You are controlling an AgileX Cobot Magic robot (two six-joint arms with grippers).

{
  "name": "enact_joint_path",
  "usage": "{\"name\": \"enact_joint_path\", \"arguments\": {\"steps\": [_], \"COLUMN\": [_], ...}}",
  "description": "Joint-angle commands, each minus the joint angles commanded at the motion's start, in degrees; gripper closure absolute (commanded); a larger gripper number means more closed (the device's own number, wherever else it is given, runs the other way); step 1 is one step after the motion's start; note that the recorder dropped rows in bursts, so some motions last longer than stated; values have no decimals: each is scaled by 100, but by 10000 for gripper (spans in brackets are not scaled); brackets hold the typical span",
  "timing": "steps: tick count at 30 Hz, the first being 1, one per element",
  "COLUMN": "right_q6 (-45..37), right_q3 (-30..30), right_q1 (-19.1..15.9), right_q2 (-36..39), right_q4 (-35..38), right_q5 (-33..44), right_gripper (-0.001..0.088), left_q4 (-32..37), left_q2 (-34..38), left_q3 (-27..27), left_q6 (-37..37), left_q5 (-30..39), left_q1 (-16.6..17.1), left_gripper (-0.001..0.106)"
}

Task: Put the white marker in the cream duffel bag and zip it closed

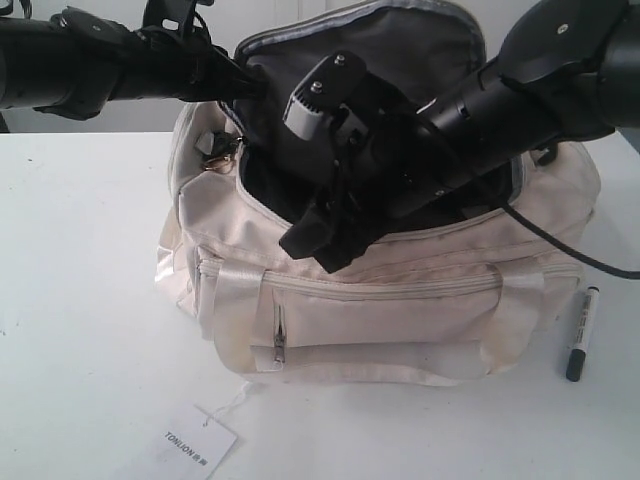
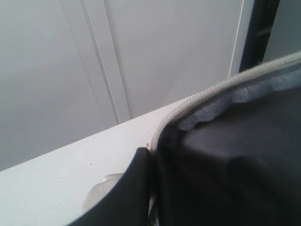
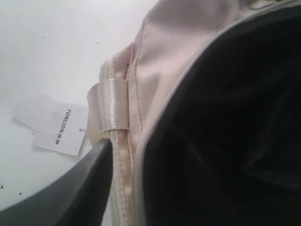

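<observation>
The cream duffel bag stands mid-table, its top flap lifted so the dark lining shows. My left gripper is shut on the flap's left edge; a dark fingertip presses against the lining. From the upper right my right gripper reaches down over the bag's front rim and stands open. One of its fingers is outside the cream wall, and the other is lost in the dark interior. The white marker lies on the table to the right of the bag, apart from both grippers.
A white paper tag lies on the white table in front of the bag on a thin string. A black cable trails across the bag's right end. The gold zipper pull hangs at the bag's left end.
</observation>
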Motion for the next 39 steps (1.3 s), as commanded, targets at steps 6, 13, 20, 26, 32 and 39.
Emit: {"name": "enact_joint_path", "arguments": {"steps": [6, 13, 20, 26, 32, 39], "right_q6": [271, 466, 1256, 1853, 2255, 3206], "right_q3": [0, 0, 0, 0, 0, 0], "right_q1": [-12, -12, -12, -12, -80, -630], "right_q2": [-325, -642, -882, -999, -1048, -1056], "right_q4": [-27, -52, -565, -1067, -1094, -1164], "right_q5": [0, 113, 179, 296, 340, 522], "right_gripper": [411, 542, 820, 868, 868, 868], "left_q4": [0, 0, 0, 0, 0, 0], "left_q2": [0, 0, 0, 0, 0, 0], "left_q3": [0, 0, 0, 0, 0, 0], "left_q6": [0, 0, 0, 0, 0, 0], "left_q5": [0, 0, -11, -11, -11, -11], "left_q1": [0, 0, 0, 0, 0, 0], "left_gripper": [1053, 1053, 1053, 1053, 1053, 1053]}}
